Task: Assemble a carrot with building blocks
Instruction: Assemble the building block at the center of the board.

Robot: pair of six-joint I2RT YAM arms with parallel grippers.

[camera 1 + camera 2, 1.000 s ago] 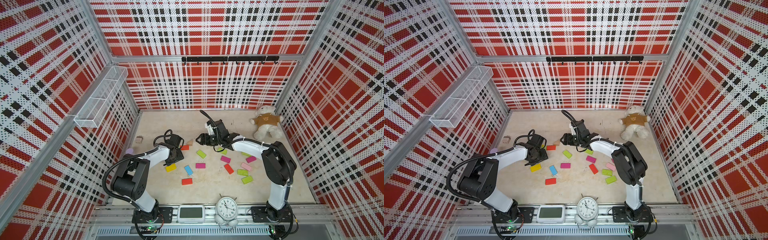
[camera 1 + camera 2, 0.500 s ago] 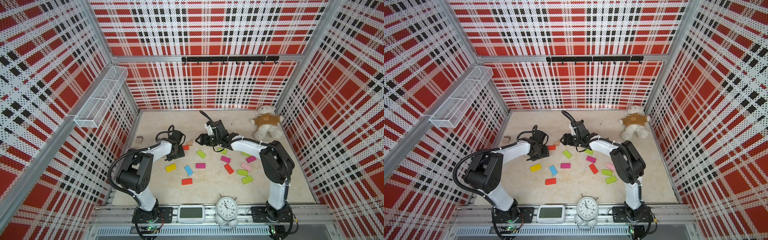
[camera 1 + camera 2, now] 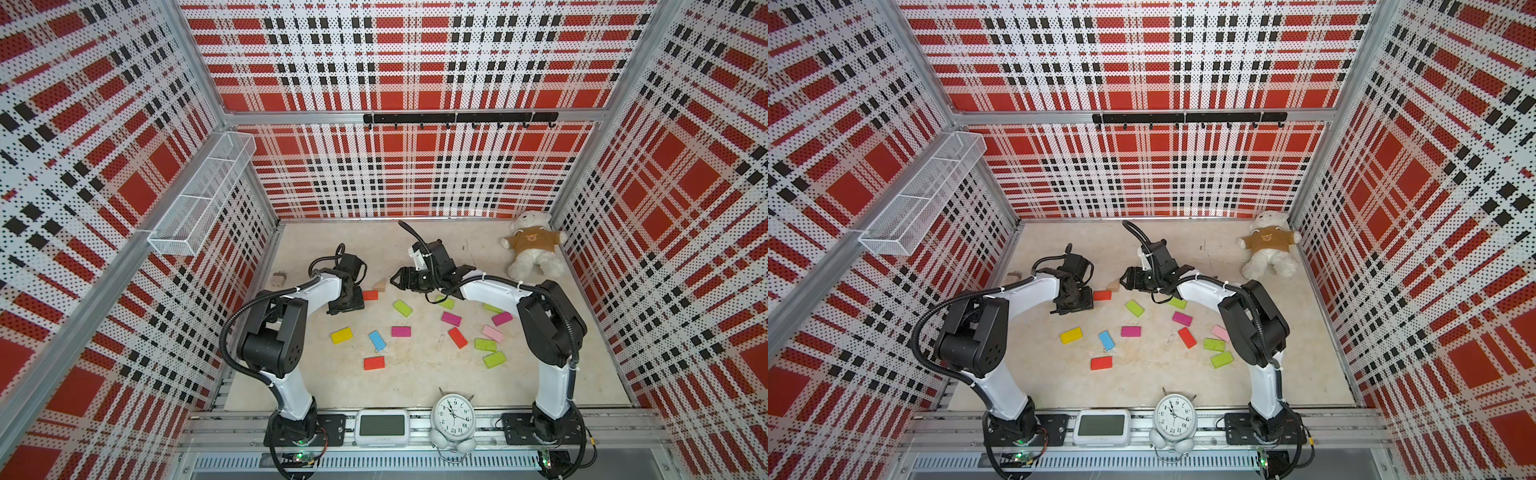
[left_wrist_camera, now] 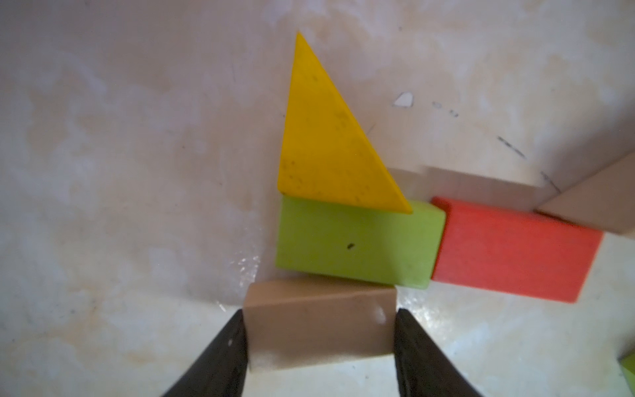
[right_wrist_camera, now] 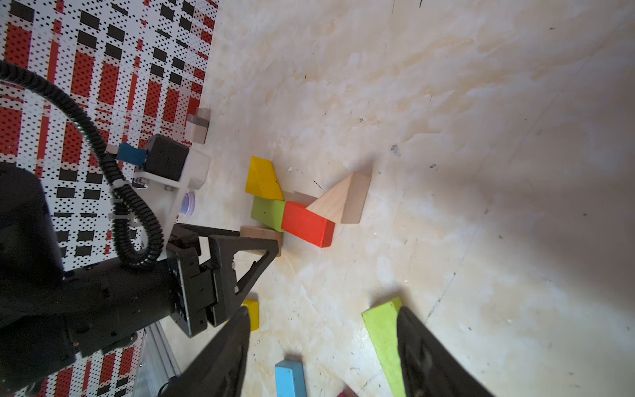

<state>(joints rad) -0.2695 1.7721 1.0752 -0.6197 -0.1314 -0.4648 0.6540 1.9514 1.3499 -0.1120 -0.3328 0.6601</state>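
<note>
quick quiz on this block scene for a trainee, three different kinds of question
1. True or false: the yellow triangle touches the lime green block.
2. Fill in: the right gripper holds nothing and its jaws stand ____.
3. The left gripper clamps: A) the yellow triangle B) a tan block C) nothing.

Key: 1 true; 2 open; 3 B.

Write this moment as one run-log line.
left gripper: shut on tan block, touching green block | right gripper: open, empty
</note>
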